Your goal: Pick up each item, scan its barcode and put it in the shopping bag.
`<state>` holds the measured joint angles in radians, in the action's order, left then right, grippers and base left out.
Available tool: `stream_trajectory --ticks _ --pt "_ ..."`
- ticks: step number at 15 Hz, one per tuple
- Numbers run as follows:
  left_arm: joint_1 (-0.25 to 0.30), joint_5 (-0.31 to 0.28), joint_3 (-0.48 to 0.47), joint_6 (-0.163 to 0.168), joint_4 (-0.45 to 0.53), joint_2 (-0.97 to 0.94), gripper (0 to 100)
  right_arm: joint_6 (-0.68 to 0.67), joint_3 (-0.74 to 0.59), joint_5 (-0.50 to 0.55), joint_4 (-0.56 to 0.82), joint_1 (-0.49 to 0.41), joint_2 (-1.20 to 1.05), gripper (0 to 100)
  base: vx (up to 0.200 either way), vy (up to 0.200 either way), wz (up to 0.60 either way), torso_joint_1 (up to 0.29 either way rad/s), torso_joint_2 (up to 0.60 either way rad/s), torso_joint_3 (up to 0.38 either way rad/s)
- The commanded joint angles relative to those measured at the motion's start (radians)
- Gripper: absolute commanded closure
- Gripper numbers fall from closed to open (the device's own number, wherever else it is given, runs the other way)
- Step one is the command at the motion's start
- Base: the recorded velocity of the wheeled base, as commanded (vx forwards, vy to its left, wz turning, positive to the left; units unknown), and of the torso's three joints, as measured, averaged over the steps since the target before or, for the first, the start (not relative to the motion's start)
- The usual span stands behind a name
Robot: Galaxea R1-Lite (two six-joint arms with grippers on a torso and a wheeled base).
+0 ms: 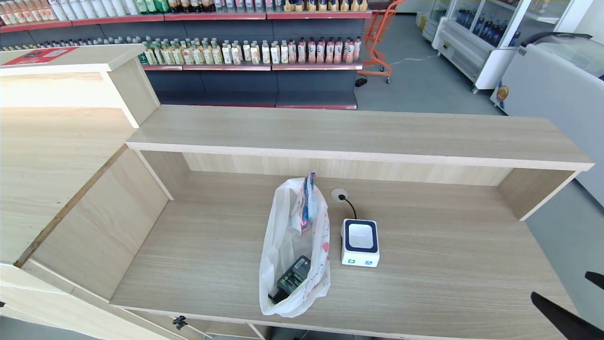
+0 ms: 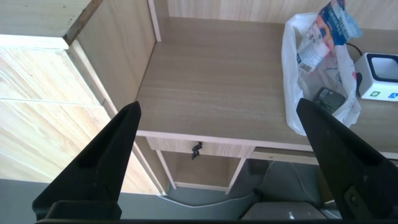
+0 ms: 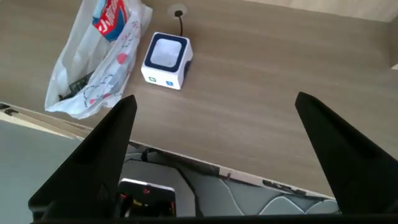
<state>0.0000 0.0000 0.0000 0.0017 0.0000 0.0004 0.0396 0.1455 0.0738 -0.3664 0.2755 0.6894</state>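
Two items, a dark box (image 1: 293,278) and a blue packet (image 1: 307,203), sit in the shopping bag (image 1: 273,245) on the bench (image 1: 448,245). The left end effector (image 2: 217,109) and right end effector (image 3: 216,102) gape empty. The limp bag may slump, spilling the packet.

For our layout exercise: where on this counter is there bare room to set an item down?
Bare wood lies between the shopping bag and the left side panel, and right of the scanner. Tight: the bag-scanner gap, and the cable behind.
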Motion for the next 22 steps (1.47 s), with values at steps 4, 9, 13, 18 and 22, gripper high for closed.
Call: stream_trajectory --ticks 4,9,13,18,22 --pt "0.000 0.000 0.000 0.000 0.000 0.000 0 0.042 -0.135 -0.075 0.362 -0.280 -0.686 0 0.000 0.000 0.00 0.000 0.00 0.000" --pt "0.000 0.000 0.000 0.000 0.000 0.001 0 0.002 -0.146 -0.085 0.363 -0.268 -0.689 0 0.000 0.000 0.00 0.000 0.00 0.000" --pt "0.000 0.000 0.000 0.000 0.000 0.000 0 -0.032 -0.144 -0.085 0.368 -0.268 -0.689 0 0.000 0.000 0.00 0.000 0.00 0.000" --pt "0.000 0.000 0.000 0.000 0.000 0.000 0 -0.037 -0.144 -0.085 0.369 -0.268 -0.689 100 0.000 0.000 0.00 0.000 0.00 0.000" --pt "0.000 0.000 0.000 0.000 0.000 0.000 0 -0.035 -0.144 -0.085 0.369 -0.268 -0.689 100 0.000 0.000 0.00 0.000 0.00 0.000"
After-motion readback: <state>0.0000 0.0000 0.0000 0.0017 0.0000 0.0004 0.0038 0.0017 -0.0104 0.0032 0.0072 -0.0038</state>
